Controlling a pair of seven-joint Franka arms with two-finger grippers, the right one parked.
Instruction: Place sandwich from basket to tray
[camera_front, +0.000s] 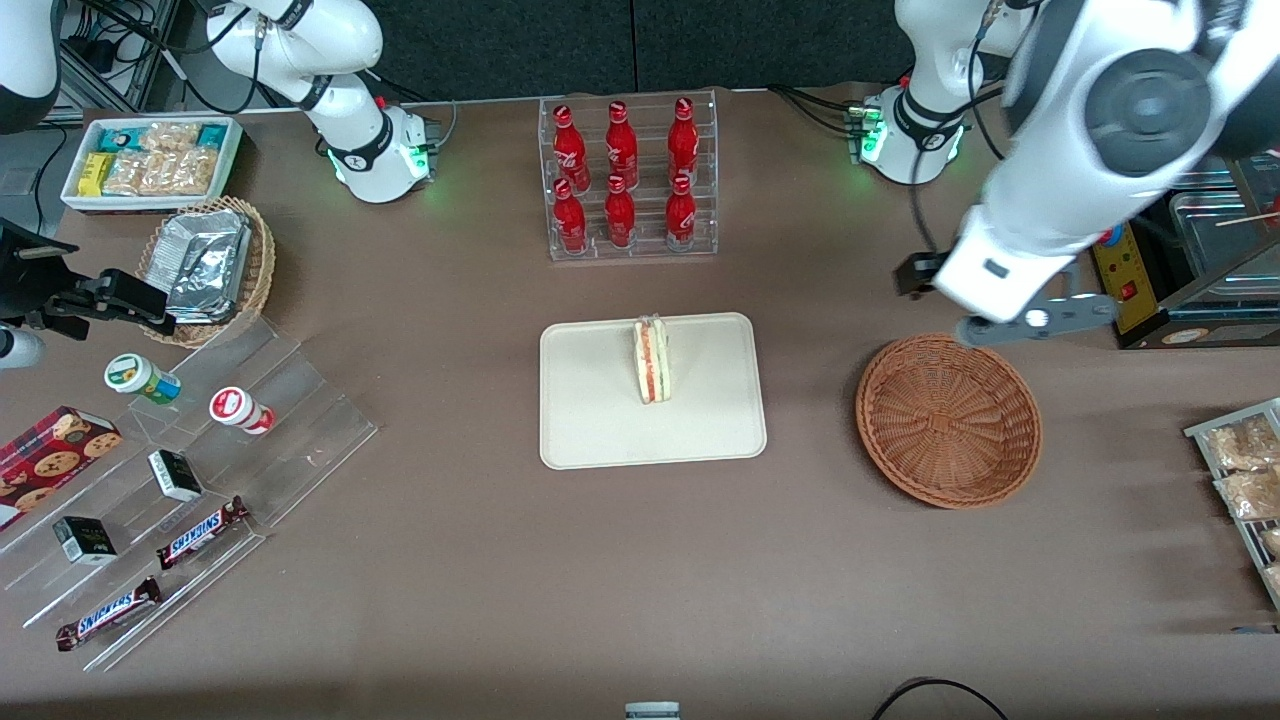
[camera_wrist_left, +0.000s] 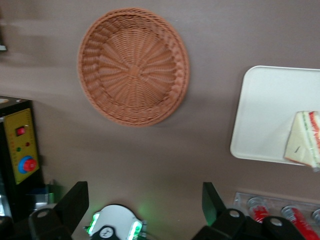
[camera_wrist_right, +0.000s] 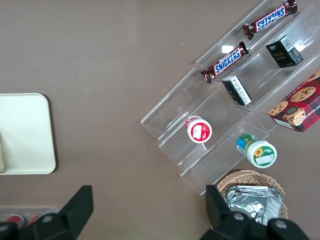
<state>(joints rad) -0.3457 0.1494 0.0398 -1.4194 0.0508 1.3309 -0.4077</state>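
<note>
Sandwich (camera_front: 652, 360) first, operator: you see it standing on its edge on the cream tray (camera_front: 590, 430), toward the tray's edge farther from the front camera, its red and green filling showing along the cut side; in the left wrist view it lies at the tray's margin (camera_wrist_left: 303, 139). Your round reddish-brown basket (camera_front: 948, 420) sits on the brown desk (camera_front: 450, 560) well apart from the tray, toward the working arm's end, and holds nothing. Your tool (camera_wrist_left: 145, 207) hangs above the desk near the basket's rim farther from the front camera; its two dark fingers (camera_wrist_left: 75, 202) are spread wide and grip nothing. You also have a clear rack of red bottles (camera_front: 627, 180) farther from the camera than the tray.
</note>
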